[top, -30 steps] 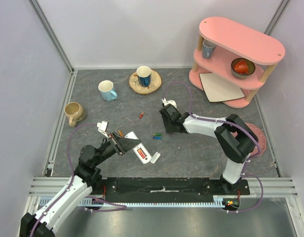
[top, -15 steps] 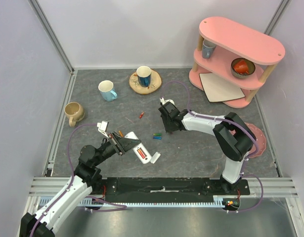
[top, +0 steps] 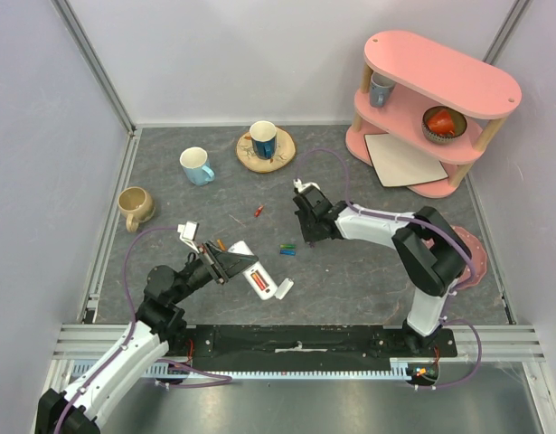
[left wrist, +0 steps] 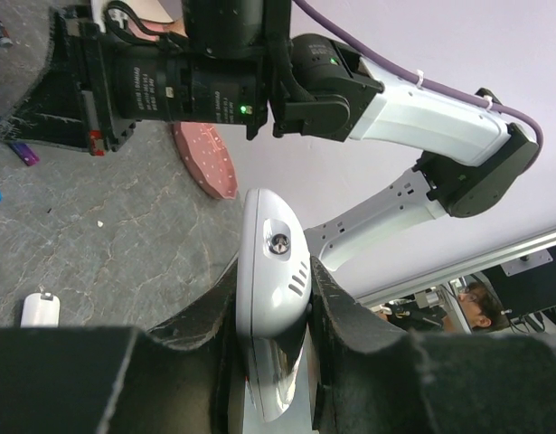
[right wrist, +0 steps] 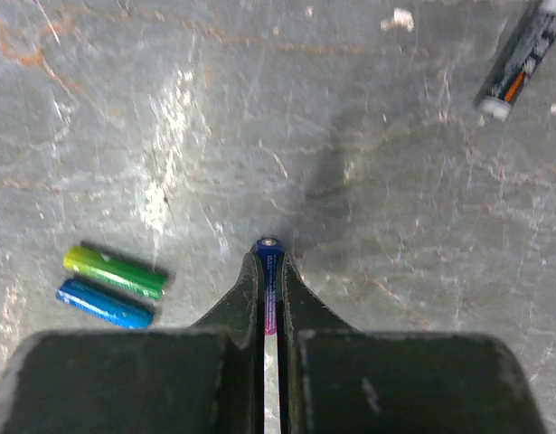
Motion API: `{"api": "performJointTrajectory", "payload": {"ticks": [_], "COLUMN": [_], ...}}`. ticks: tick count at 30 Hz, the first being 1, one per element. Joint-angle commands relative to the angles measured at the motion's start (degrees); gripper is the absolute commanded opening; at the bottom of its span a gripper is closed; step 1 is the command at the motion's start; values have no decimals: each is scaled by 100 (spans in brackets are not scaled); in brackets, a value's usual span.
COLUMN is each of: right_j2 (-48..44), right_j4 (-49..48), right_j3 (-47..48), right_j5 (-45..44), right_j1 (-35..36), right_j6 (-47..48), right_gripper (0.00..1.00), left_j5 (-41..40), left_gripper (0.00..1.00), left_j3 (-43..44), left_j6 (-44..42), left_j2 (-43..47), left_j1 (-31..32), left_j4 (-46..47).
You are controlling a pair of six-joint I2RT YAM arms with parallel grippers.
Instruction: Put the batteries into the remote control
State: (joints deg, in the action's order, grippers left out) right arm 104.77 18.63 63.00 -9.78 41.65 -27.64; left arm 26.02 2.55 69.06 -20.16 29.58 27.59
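My left gripper is shut on the white remote control and holds it edge-on over the table's near left; the left wrist view shows the remote clamped between both fingers. A red battery lies in its open compartment. My right gripper points down at mid table, shut on a blue-purple battery whose tip sticks out between the fingers just above the floor. A green battery and a blue battery lie together to its left. A dark battery lies further off.
A small white cover piece lies beside the remote. A red battery and an orange one lie on the grey mat. Mugs stand at the far left, a pink shelf at the far right, a pink disc by the right arm.
My right gripper has closed with the battery in it. The left arm and the remote have not moved.
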Motion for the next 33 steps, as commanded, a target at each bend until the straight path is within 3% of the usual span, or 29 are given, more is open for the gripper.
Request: {"api": "performJointTrajectory", "payload": {"ticks": [1,5,10,17,20,25,33], "right_j2": [-429,-2113,-3470,-5086,-5475,-5266,-4800], "right_j4": [300,61,18,-1025,-1380,-1274,-1819], "right_j3": [-718,-956,-1070,-1896,-2196,-1941,-1827], "right_j5": [301,-330,-990,-1210,-1175,-1288,-1825], "right_j1": [10,422,1371,1926,2093,2435,3173], "right_j6": [-5,153,461,154,153,198,224], "right_gripper": [0,0,0,0,0,0,0], "left_j5": [26,17,8,96,228,351,281], "left_gripper": [2,2,2,2,2,2,2], "left_j3": [-914,-800,-607,-545,-510,-457,-272], "left_j6": [-182,-252,-393,-121,11,152,152], "left_j2": [-136,-365,-997,-2543,-3255,-4047,-4101], "left_j1": [-23,-23,-23,4,21,56,83], "left_j4": [343,422,843,2652,3584,4763,4281]}}
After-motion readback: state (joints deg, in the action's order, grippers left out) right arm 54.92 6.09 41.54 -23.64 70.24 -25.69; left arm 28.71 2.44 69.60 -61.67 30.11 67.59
